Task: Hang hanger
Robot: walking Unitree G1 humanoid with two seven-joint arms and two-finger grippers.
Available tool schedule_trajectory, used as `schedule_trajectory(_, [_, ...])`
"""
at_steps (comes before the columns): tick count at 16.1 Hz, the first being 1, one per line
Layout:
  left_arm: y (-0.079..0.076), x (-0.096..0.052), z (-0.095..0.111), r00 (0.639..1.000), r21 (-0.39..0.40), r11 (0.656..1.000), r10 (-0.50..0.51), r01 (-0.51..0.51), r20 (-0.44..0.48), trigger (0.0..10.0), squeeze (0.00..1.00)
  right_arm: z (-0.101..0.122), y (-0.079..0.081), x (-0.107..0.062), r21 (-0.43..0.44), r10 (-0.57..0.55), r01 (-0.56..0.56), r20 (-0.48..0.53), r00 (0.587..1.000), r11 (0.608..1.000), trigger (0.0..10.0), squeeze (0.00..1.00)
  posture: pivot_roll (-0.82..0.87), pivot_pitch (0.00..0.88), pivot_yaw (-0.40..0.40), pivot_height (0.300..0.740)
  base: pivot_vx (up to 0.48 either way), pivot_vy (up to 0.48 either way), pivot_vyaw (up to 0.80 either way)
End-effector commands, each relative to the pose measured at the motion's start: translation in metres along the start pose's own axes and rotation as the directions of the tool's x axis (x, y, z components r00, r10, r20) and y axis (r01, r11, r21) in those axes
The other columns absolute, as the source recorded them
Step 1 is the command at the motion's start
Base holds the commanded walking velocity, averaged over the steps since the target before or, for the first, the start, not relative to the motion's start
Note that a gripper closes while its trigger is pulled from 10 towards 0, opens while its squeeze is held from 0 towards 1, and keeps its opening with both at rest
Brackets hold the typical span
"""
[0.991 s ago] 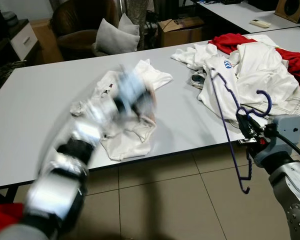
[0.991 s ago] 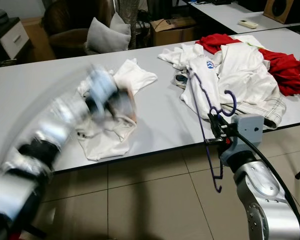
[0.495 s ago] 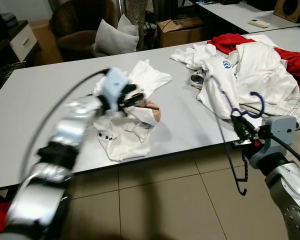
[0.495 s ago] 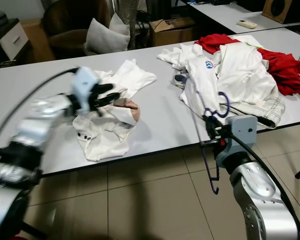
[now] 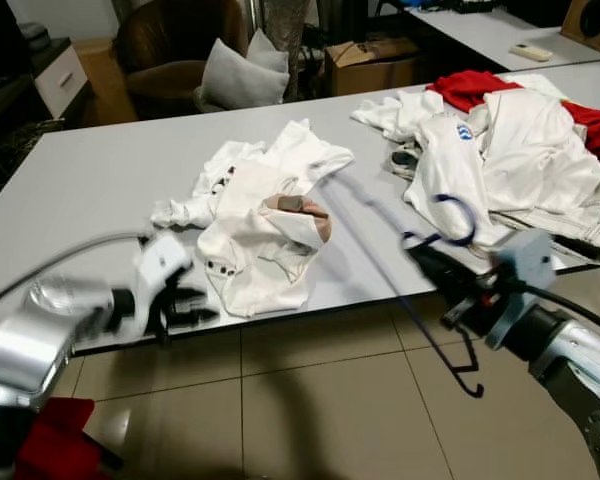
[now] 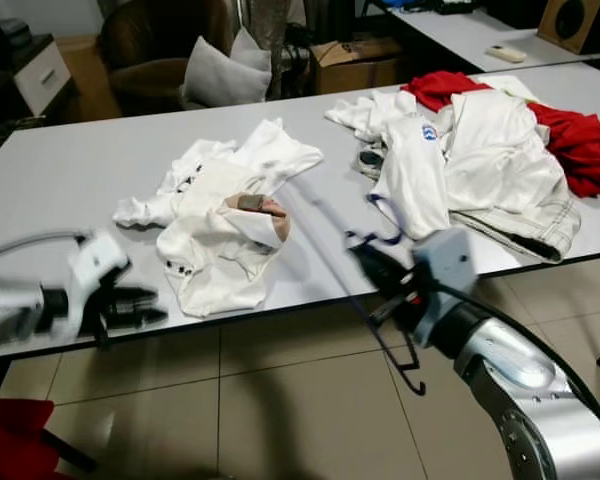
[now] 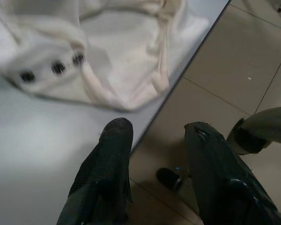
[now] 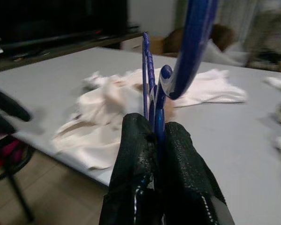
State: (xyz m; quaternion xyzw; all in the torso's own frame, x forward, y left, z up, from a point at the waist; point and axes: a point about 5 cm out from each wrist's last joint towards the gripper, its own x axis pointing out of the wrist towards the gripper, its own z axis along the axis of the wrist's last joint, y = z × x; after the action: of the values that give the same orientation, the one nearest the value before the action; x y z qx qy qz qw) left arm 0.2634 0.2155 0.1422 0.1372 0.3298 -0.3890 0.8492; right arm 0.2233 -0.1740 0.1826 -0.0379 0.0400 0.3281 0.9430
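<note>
A blue wire hanger (image 8: 196, 37) sticks out of my right gripper (image 5: 432, 268), which is shut on it just below the hook. The gripper hovers over the table's front edge, right of centre, and the hanger's lower bar (image 5: 432, 341) slants down over the floor. A white shirt (image 5: 260, 230) lies crumpled on the grey table (image 5: 80, 180) to the left of the hanger. My left gripper (image 5: 202, 306) is open and holds nothing. It sits low at the table's front edge, left of the shirt's hem (image 7: 107, 56).
A pile of white and red clothes (image 5: 510, 140) covers the table's right end. Behind the table stand a brown armchair with a grey cushion (image 5: 240, 75) and a cardboard box (image 5: 375, 62). A red cloth (image 5: 50, 445) lies at the lower left. Tiled floor runs along the front.
My left arm has drawn back from the shirt down to the table's front edge. My right gripper has swung the hanger leftward, toward the shirt.
</note>
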Motion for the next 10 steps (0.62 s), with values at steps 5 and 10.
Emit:
schedule_trajectory(5, [0.006, 0.022, -0.012, 0.972, -0.224, 0.947, 0.233, -0.228, -0.003, 10.0, 0.00, 0.008, 0.002, 0.005, -0.020, 0.093, -0.093, -0.003, 0.996, 0.995, 10.0, 0.00, -0.05, 0.000, 0.089, 0.740, 0.000, 0.000, 0.00])
schedule_trajectory(10, [0.000, 0.055, -0.018, 0.954, -0.333, 0.904, 0.298, -0.268, 0.041, 10.0, 0.00, 0.006, 0.004, 0.011, -0.019, 0.103, -0.103, -0.007, 0.995, 0.995, 10.0, 0.00, -0.06, 0.000, 0.090, 0.740, 0.000, 0.000, 0.00])
